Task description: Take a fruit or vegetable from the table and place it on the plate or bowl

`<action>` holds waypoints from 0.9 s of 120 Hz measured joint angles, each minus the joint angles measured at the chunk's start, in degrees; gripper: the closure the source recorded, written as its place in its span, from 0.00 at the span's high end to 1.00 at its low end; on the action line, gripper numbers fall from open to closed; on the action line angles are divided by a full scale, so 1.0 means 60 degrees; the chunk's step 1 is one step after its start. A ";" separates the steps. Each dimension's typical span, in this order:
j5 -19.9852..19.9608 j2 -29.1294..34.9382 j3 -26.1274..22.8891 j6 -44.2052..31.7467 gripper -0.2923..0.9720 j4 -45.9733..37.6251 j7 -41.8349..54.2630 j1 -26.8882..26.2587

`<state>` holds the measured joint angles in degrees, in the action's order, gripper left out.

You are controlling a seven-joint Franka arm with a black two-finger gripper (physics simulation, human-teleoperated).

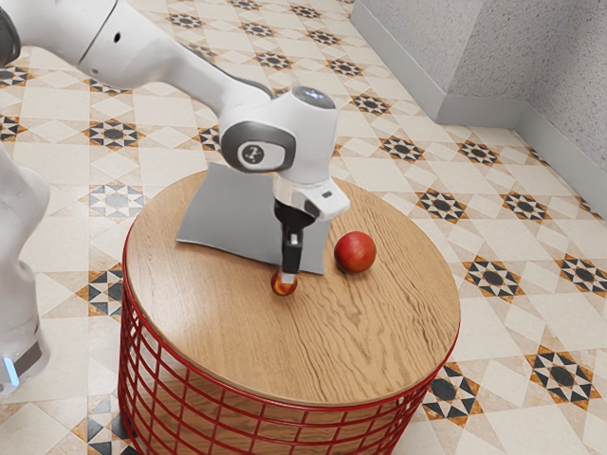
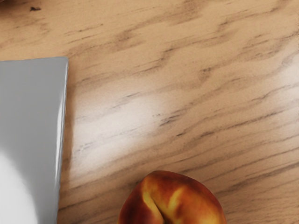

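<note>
One pincer: black gripper (image 1: 286, 274) pointing straight down from the white arm, its tips at the top of the peach.
Pincer state: cannot tell whether apart or clamped; the exterior view shows it side-on as one dark column.
Peach (image 1: 284, 283): small and round, matte orange-red skin with yellow streaks and a crease. It is at the wood surface directly under the gripper, just off the plate's near edge.
Plate (image 1: 228, 213): flat grey square slab, smooth with a faint sheen and a thin edge. It lies on the table's far side, toward the exterior view's left.
Apple (image 1: 355, 252): larger, round, glossy deep red. It sits on the wood near the peach, toward the exterior view's right.
Table (image 1: 360, 332): round top of light wood with dark wavy grain, on a red wire-mesh drum base.
Floor (image 1: 531, 284): cream tiles with dark star motifs.
</note>
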<state>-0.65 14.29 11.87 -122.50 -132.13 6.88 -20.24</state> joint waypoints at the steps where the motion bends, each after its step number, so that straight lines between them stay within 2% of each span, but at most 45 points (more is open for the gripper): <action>1: -0.0001 -0.0006 0.0000 -0.0011 0.77 0.0000 0.0000 -0.0008; 100: -0.0081 -0.0444 0.0064 -0.0913 0.77 -0.0495 0.0027 -0.0288; 108: -0.0087 -0.0506 0.0060 -0.0983 0.74 -0.0496 0.0030 -0.0287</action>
<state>-1.17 11.26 12.23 -128.40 -135.11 7.06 -21.96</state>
